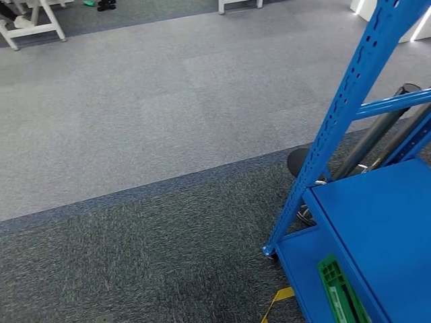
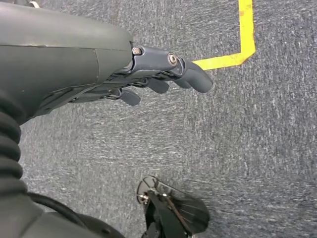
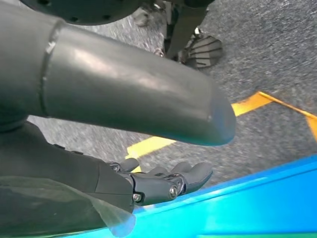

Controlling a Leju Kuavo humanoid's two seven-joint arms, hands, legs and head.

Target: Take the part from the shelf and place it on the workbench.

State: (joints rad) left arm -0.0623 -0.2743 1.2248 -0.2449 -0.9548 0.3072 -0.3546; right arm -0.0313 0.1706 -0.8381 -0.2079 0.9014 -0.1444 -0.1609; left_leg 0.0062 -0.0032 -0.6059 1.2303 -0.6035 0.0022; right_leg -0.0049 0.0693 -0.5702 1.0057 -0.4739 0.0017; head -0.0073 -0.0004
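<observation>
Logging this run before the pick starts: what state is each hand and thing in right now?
left hand: open, holding nothing, hanging over the carpet.
right hand: open, holding nothing, beside the blue shelf edge.
green part: lying on the shelf's lower level, untouched.
blue shelf: upright on the carpet.
</observation>
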